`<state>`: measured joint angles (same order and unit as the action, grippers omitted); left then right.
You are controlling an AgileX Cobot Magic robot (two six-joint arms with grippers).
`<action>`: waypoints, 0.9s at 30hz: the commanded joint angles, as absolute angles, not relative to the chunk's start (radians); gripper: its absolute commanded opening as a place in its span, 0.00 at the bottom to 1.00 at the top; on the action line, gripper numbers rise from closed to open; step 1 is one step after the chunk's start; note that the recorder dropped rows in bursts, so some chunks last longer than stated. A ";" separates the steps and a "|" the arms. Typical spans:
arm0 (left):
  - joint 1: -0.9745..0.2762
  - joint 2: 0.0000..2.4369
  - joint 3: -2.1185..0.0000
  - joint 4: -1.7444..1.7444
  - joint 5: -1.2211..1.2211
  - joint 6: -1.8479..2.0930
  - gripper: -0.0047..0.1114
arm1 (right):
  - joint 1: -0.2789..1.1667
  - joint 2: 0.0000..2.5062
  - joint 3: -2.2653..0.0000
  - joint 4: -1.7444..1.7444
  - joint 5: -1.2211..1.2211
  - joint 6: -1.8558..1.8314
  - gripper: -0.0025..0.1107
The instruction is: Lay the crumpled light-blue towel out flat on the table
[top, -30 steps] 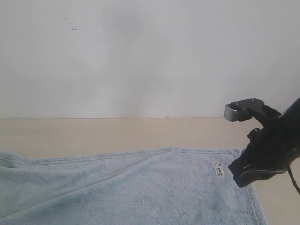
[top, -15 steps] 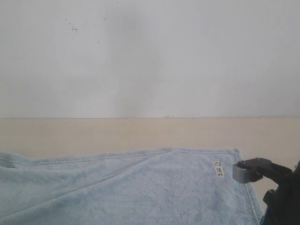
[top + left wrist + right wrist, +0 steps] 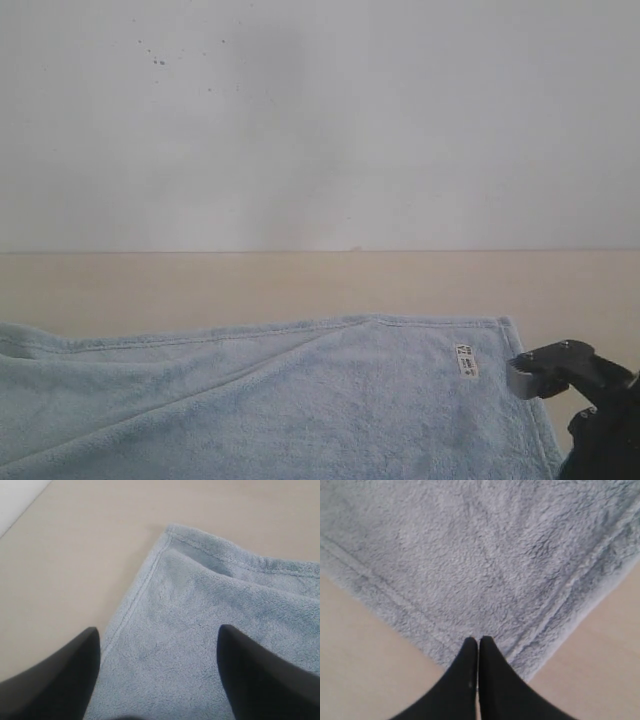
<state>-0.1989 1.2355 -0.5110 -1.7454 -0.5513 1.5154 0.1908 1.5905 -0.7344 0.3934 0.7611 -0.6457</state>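
The towel (image 3: pixel 300 400) lies on the table (image 3: pixel 200 285), left gripper (image 3: pixel 157 630) gaping above its hemmed edge, right gripper (image 3: pixel 478 641) clenched (tips pressed together) at its corner.

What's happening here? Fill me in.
A robot is spreading a light-blue towel on the table. The towel lies mostly flat, with one fold showing. The right end effector is shut, its tips at a towel corner; the left end effector is open above another edge, holding nothing.

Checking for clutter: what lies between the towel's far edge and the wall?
Nothing but bare table between the towel and the wall, as the exterior view shows.
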 commanded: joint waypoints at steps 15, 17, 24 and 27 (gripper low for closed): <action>-0.195 1.228 -0.513 -1.744 -0.523 1.511 0.59 | 0.192 1.617 -0.699 0.393 0.710 -0.626 0.02; -0.195 1.228 -0.513 -1.744 -0.523 1.511 0.59 | 0.192 1.617 -0.699 0.393 0.710 -0.626 0.02; -0.195 1.228 -0.513 -1.744 -0.523 1.511 0.59 | 0.192 1.617 -0.671 0.393 0.670 -0.626 0.02; -0.195 1.228 -0.513 -1.744 -0.523 1.507 0.59 | 0.192 1.617 -0.641 0.393 0.635 -0.628 0.02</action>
